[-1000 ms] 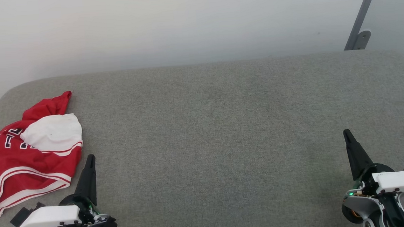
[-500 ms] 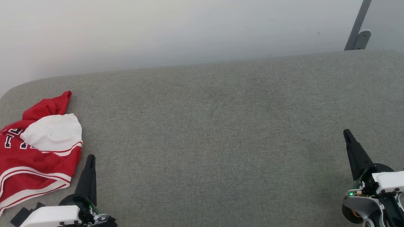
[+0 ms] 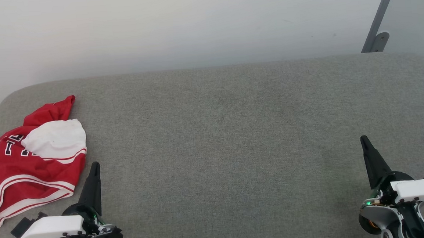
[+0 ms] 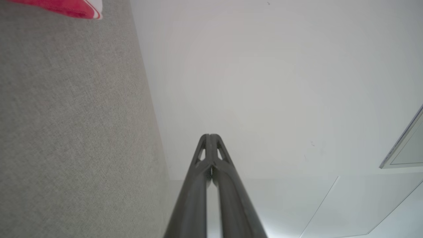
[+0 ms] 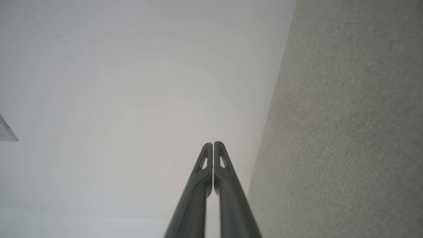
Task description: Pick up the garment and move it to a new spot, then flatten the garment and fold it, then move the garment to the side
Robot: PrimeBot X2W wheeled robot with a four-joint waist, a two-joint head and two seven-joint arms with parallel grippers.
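Lying crumpled: garment (image 3: 27, 170); black lettering (image 3: 9, 147) unreadable

**Quick rundown of where everything sits**

Head view, with the clock centred on the middle of the cushioned surface (image 3: 220, 133). The garment (image 3: 27, 163) lies on it way out at 9 o'clock, running off the left edge of the shot. The left gripper (image 3: 95, 166) is at about 8, just beside the garment's near-right corner but not touching it. The right gripper (image 3: 363, 139) is over at 4, well apart from both. The wall (image 3: 191, 24) runs behind everything at 12, and there's a slanted strut (image 3: 379, 20) against it at 2.
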